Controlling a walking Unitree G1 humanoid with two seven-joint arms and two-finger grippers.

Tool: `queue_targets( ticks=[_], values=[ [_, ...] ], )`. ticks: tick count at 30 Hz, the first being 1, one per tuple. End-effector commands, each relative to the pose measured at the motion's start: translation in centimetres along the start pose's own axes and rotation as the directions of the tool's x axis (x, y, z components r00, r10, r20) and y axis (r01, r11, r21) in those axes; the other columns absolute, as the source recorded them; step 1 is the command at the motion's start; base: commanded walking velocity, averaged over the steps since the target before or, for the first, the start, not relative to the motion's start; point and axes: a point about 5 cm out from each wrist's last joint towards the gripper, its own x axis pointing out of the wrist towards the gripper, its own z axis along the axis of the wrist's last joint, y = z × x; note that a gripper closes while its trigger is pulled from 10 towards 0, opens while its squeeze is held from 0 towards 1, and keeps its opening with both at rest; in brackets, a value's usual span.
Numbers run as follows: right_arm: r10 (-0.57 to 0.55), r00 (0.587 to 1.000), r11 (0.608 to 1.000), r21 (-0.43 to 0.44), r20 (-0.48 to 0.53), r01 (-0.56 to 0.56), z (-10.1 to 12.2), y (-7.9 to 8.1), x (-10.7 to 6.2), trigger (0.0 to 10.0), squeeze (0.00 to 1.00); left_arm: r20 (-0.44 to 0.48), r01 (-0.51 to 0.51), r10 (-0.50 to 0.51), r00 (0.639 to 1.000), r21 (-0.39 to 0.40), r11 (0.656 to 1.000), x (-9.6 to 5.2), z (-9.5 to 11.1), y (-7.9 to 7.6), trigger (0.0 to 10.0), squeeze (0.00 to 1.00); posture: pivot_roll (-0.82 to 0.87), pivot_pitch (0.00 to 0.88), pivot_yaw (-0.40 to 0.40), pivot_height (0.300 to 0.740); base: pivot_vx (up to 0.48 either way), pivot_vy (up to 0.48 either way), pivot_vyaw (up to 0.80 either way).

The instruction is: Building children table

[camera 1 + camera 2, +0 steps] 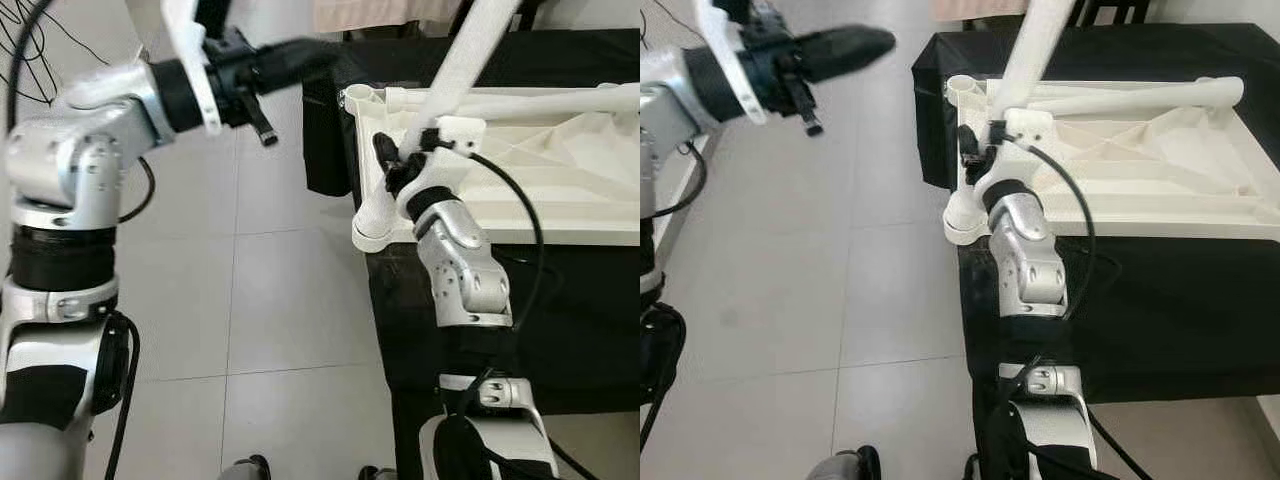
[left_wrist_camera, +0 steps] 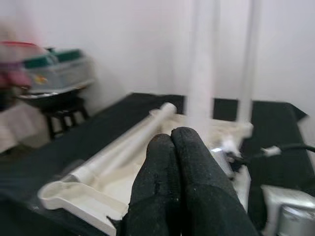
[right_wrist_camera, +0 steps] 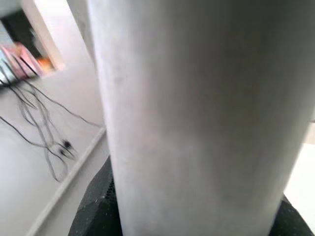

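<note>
Over the tiled floor (image 1: 270, 300) at far left: left gripper (image 1: 855, 45) held high, black fingers (image 2: 177, 182) pressed together, nothing between them, pointing toward the dark-draped surface (image 1: 1180, 320). Further right, lying upside down on that surface: white plastic table top (image 1: 1140, 170), a shallow ribbed tray in shape, holding one loose white leg (image 1: 1140, 97) along its far edge. At its near left corner: round socket (image 1: 962, 225), with another white leg (image 1: 1035, 45) standing tilted upward out of it. Clamped on the lower part of that standing leg: right gripper (image 1: 395, 165), black fingers closed around the tube, silver arm reaching up from below.
</note>
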Motion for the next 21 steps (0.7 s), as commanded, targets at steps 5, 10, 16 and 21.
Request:
queue_targets(
  ticks=[5, 10, 16, 21],
  values=[
    [0.129, 0.974, 0.989, 0.043, 0.184, -0.139, 3.9, 1.5, 0.6, 0.0, 0.00, 0.086, -0.167, 0.170, 0.982, -0.050, 0.985, -2.7, 0.7, 0.4, 10.0, 0.00, 0.05, 0.168, 0.027, 0.740, 0.000, 0.000, 0.00],
    [0.272, 0.946, 0.961, 0.000, 0.174, -0.277, 3.7, 3.1, -0.2, 10.0, 0.00, -0.022, -0.390, 0.390, 0.921, -0.046, 0.920, -5.5, -4.0, -0.5, 10.0, 0.00, 0.05, 0.138, 0.023, 0.740, 0.000, 0.000, 0.00],
    [0.413, 0.907, 0.911, -0.028, 0.085, -0.412, 1.7, 4.7, -2.3, 10.0, 0.00, -0.171, -0.524, 0.506, 0.845, -0.078, 0.848, -8.0, -9.8, -3.9, 10.0, 0.00, 0.04, 0.101, 0.010, 0.740, 0.000, 0.000, 0.00],
    [0.549, 0.836, 0.836, 0.005, 0.013, -0.549, 0.1, 5.2, -4.3, 10.0, 0.00, -0.257, -0.532, 0.476, 0.841, -0.239, 0.812, -9.0, -13.3, -8.2, 10.0, 0.00, 0.03, 0.050, -0.007, 0.740, 0.000, 0.000, 0.00]
  ],
)
